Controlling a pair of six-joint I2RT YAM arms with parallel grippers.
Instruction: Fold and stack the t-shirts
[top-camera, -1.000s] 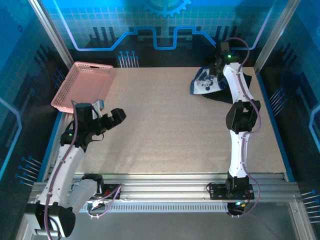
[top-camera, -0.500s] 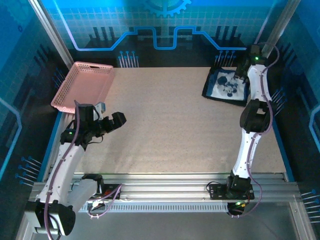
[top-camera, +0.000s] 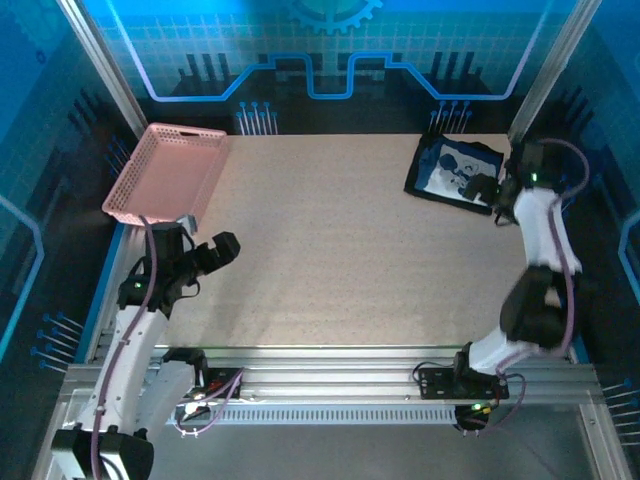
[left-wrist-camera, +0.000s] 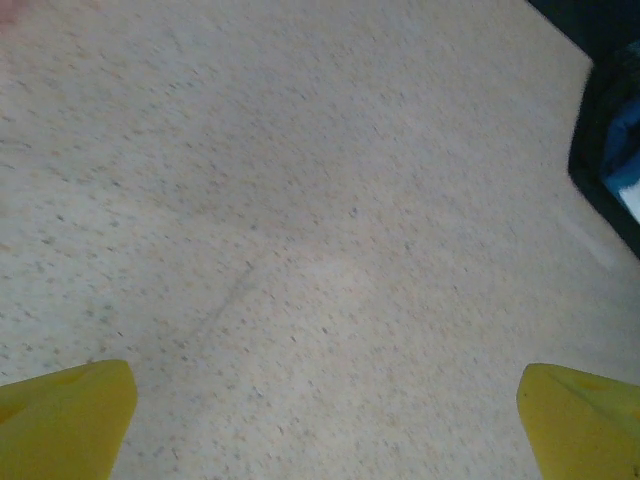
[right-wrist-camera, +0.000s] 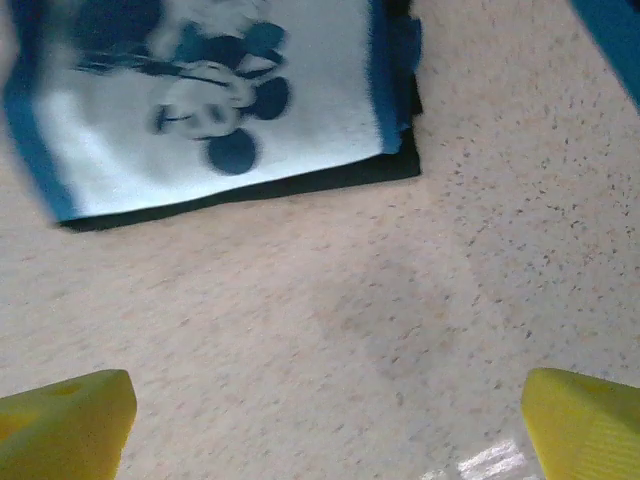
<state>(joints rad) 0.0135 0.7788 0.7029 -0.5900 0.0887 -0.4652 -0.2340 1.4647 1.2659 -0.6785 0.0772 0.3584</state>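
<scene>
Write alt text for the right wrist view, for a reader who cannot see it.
A folded navy t-shirt with a white cartoon print lies on a folded black t-shirt, whose edge peeks out beneath it, on a speckled beige table. Nearer the camera, the right gripper hangs over bare tabletop, its yellow jaws wide apart and empty.

The top external camera looks down from behind over the whole table (top-camera: 330, 250). Both wrist cameras face it closely; right wrist and top views share the navy t-shirt (right-wrist-camera: 200, 100).
</scene>
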